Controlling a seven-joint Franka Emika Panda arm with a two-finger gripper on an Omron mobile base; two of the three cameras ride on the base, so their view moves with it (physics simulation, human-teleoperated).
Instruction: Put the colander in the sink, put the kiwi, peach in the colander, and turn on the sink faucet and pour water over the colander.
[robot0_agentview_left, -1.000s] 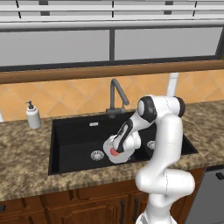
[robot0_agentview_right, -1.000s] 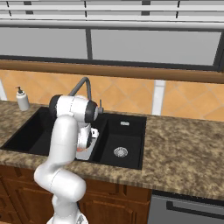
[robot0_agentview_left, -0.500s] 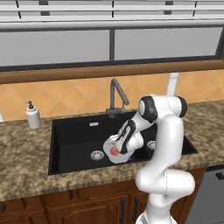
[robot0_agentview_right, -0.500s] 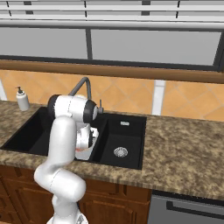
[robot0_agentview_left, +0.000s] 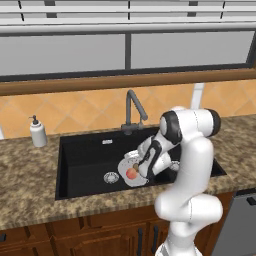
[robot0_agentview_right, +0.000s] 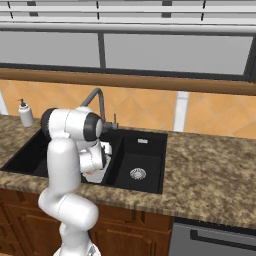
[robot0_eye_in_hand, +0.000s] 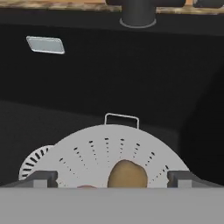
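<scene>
The pale colander sits in the large basin of the black sink, beside its drain. Inside it lie the orange-red peach and the brown kiwi. My gripper hangs low over the colander's right side, open and holding nothing. In the hand view the colander lies just below, and the kiwi rests in it between my wide-apart fingertips. A sliver of the peach shows at the bottom. The dark faucet stands behind the basin, with no water running.
A white soap pump bottle stands on the granite counter left of the sink. The smaller basin with its silver drain lies to the right. A window and a wooden ledge run along the back wall.
The jaws have spread wider over the colander. The peach and kiwi stay in the bowl, and the arm has drawn back a little.
</scene>
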